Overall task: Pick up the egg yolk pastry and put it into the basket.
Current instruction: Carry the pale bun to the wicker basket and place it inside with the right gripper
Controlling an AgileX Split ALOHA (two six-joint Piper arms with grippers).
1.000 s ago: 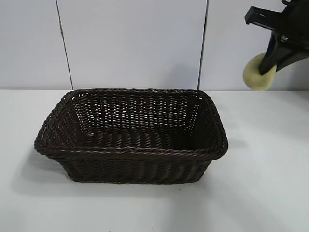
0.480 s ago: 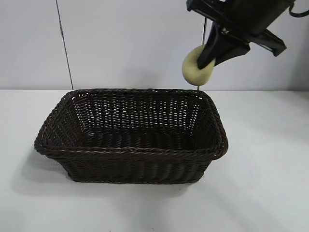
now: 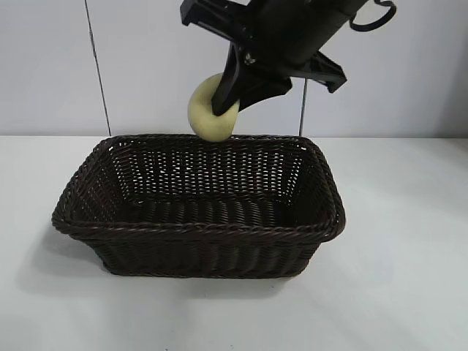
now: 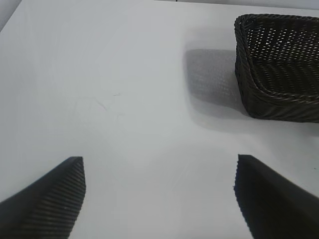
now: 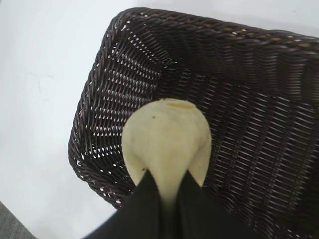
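Egg yolk pastry [image 3: 208, 111], a small pale yellow matte rounded ball, hangs in the air above the far rim of the large rectangular dark brown woven wicker basket [image 3: 197, 230], pinched between the clenched black fingers of the right gripper [image 3: 223, 99]. The basket sits mid-counter on the white counter [image 3: 402, 278]. The left gripper [image 4: 159, 199] hovers over bare counter near the basket's corner, fingers spread wide and grasping nothing.

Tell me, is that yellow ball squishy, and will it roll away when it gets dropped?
Probably a bit squishy: the pastry looks pinched narrow where the right gripper squeezes it. It seems light, since that small pinch alone holds it up. Being round, it may roll a little, but the basket walls should stop it.
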